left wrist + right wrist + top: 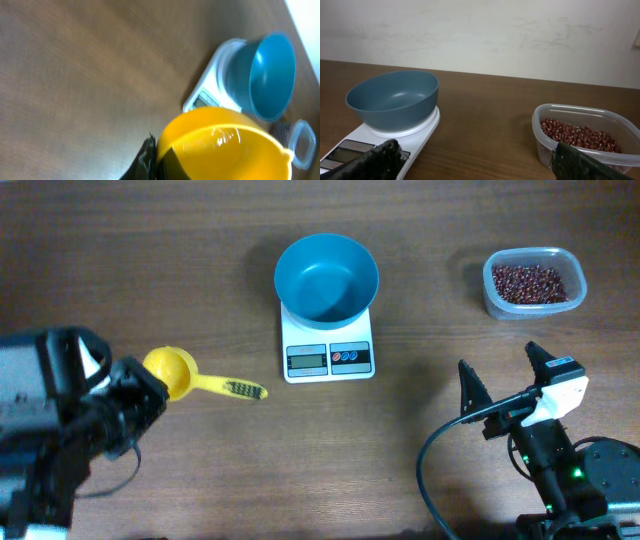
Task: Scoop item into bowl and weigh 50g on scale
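Sitting on the scale [328, 358], the bowl [326, 277] was empty, with the beans [534, 282] in a clear tub [487, 286] well apart. The right gripper [497, 358] had its jaws apart. The left gripper [148, 388] was at a yellow scoop [172, 370], and its jaws were closed on it.

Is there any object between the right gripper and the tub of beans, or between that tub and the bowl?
Nothing visible. Bare table lies between the open right gripper and the tub of beans, and between the tub and the bowl on the scale.
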Action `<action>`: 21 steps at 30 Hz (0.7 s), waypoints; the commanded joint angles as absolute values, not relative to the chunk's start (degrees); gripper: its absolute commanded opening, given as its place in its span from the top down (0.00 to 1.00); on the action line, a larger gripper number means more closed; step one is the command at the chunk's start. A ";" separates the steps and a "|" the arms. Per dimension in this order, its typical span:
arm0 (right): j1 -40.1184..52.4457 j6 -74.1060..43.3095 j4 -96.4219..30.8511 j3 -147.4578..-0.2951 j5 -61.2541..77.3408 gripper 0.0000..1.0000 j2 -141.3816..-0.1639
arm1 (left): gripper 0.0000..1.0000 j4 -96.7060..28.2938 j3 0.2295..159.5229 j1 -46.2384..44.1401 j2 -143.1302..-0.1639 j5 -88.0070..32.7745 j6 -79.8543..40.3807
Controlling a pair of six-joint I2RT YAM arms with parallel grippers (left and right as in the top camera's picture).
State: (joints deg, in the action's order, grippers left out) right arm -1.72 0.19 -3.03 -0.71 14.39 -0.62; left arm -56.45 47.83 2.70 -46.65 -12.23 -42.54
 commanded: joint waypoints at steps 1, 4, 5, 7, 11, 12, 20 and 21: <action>-1.02 -0.05 -3.18 -0.32 14.33 0.01 -0.21 | 1.00 -63.44 48.40 2.76 -44.14 -19.05 -42.41; -1.02 -0.05 -3.20 -0.32 14.33 0.01 -0.21 | 1.00 -68.05 47.70 2.76 -44.16 -20.43 -42.39; -1.02 -0.05 -3.20 -0.32 14.33 0.01 -0.21 | 1.00 -69.47 47.33 2.74 -44.16 -20.40 -42.39; -1.02 -0.05 -3.20 -0.32 14.33 0.01 -0.21 | 1.00 -69.97 44.14 2.76 -44.16 -21.98 -42.39; -1.02 -0.05 -3.20 -0.32 14.33 0.01 -0.21 | 1.00 -69.93 37.50 2.76 -44.16 -27.35 -41.74; -1.02 -0.05 -3.20 -0.32 14.33 0.01 -0.21 | 1.00 -69.97 37.01 2.76 -44.16 -27.70 -41.69; -1.02 -0.23 -3.20 -0.32 14.92 0.01 -0.21 | 1.00 -70.37 36.99 2.76 -44.16 -30.68 -40.25; -1.02 -3.92 -3.18 -0.32 15.64 0.01 -0.21 | 1.00 -70.37 36.99 2.76 -44.16 -30.70 -40.27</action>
State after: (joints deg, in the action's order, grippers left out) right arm -1.69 0.14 -3.03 -0.71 14.41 -0.62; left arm -70.32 37.34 2.70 -44.14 -29.65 -41.39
